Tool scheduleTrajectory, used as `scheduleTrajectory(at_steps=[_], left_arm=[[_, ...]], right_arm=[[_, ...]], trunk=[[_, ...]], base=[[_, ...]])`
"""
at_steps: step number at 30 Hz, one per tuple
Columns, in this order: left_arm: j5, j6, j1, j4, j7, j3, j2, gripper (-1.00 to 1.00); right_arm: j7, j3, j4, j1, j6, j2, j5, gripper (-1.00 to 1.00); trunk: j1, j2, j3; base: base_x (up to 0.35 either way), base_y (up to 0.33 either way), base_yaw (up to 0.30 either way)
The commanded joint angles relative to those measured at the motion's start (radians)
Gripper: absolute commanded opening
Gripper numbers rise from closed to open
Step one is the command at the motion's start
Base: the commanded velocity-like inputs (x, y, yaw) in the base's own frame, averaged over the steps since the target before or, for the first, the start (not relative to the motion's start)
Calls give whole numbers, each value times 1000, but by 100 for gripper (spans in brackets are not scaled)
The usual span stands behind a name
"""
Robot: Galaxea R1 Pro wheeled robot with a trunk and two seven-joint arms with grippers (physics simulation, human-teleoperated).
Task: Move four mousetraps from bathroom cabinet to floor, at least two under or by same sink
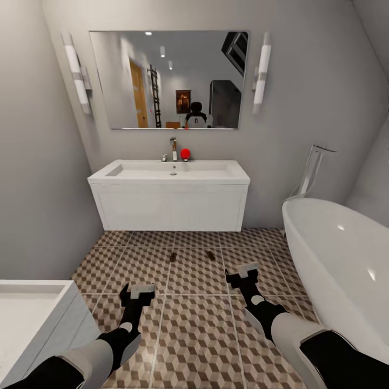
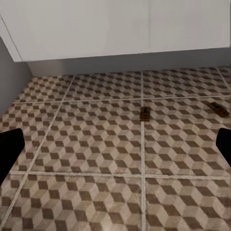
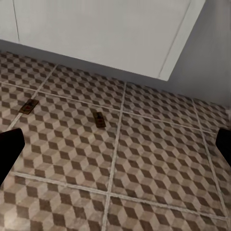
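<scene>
Nearest the camera in the head view, two black-and-white robot arms are reaching forward and down over the bathroom floor point(image 1: 194, 335), which is laid with large tiles in a brown, beige and white cube pattern. The left gripper point(image 1: 137, 294) is hanging over the tiles with its fingers spread and nothing between them; the right gripper point(image 1: 241, 274) is doing the same, parted and empty, a little farther forward. A small white drawer unit point(image 1: 32, 319) is sitting at the robot's near left, and an oval white bathtub point(image 1: 346, 265) is curving along the right.

Beyond the grippers, two mousetraps are lying flat on the tiles, near each other but apart: the left mousetrap point(image 1: 173, 257) and the right mousetrap point(image 1: 210, 255), both just in front of the sink point(image 1: 168, 193). The left wrist view shows them at point(image 2: 145, 113) and point(image 2: 219, 109); the right wrist view at point(image 3: 30, 106) and point(image 3: 99, 119).

The sink, a long white wall-hung block, is carrying a chrome tap point(image 1: 173, 149) and a red ball point(image 1: 185, 153). Above it, a mirror point(image 1: 170, 79) is hanging between two wall lights.
</scene>
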Motion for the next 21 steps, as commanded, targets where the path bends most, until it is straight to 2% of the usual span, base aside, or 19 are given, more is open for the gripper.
scheduleTrajectory(at_steps=[1, 13, 21], left_arm=[[6, -2, -1, 1, 5, -8, -1, 100], [6, -2, -1, 5, 5, -8, -10, 100], [6, -3, -1, 10, 5, -8, -12, 100]], right_arm=[[-6, 8, 1, -1, -2, 0, -3, 100], [-6, 8, 1, -1, -2, 0, -3, 100], [-6, 8, 1, -1, -3, 0, -3, 100]], trunk=[[-4, 7, 4], [-50, 91, 59], [-81, 147, 87]], base=[[0, 0, 0], [0, 0, 0], [0, 0, 0]])
